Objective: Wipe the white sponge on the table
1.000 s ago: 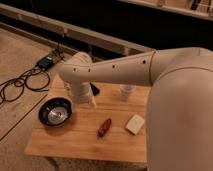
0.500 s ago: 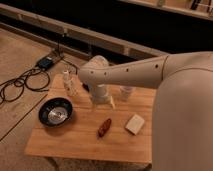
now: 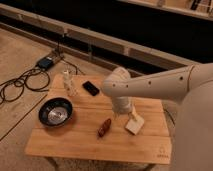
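Since the earlier frame my arm has swung rightward across the counter, so that the hand now hangs directly over the far left edge of the white sponge, fingers spread with nothing between them; whether it touches the sponge I cannot tell. The white sponge lies flat on the counter's right half, near a small reddish-brown object. A dark bowl sits at left, and a flat black device and a clear bottle stand at the far left.

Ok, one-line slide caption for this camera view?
The gripper hangs low beside the flat off-white rectangular sponge on the light-brown wooden plank table.
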You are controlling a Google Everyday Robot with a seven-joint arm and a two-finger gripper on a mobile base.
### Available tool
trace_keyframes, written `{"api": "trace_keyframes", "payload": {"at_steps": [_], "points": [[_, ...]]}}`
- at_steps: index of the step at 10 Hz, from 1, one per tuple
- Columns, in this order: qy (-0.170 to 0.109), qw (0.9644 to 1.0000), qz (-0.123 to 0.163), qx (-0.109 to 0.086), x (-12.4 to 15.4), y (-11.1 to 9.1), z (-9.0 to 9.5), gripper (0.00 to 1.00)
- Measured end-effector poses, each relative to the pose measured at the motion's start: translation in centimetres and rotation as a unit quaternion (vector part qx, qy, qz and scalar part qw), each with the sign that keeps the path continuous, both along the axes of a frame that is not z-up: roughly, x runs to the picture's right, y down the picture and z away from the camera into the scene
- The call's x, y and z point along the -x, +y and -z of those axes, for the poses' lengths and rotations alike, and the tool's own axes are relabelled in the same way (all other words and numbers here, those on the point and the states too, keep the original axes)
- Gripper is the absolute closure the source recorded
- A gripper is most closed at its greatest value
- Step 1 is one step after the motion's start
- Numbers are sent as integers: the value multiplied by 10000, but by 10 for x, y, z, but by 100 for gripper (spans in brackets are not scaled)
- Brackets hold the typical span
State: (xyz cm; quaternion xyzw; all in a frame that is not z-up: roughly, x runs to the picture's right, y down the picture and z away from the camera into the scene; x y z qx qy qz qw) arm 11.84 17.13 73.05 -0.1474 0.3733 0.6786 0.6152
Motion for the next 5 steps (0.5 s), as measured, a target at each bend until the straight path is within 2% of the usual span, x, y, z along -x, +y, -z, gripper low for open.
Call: {"api": "trace_keyframes", "payload": {"at_steps": [2, 5], "points": [[141, 9997, 149, 127, -13, 14, -5, 35], [378, 9987, 225, 268, -23, 31, -24, 35]]}}
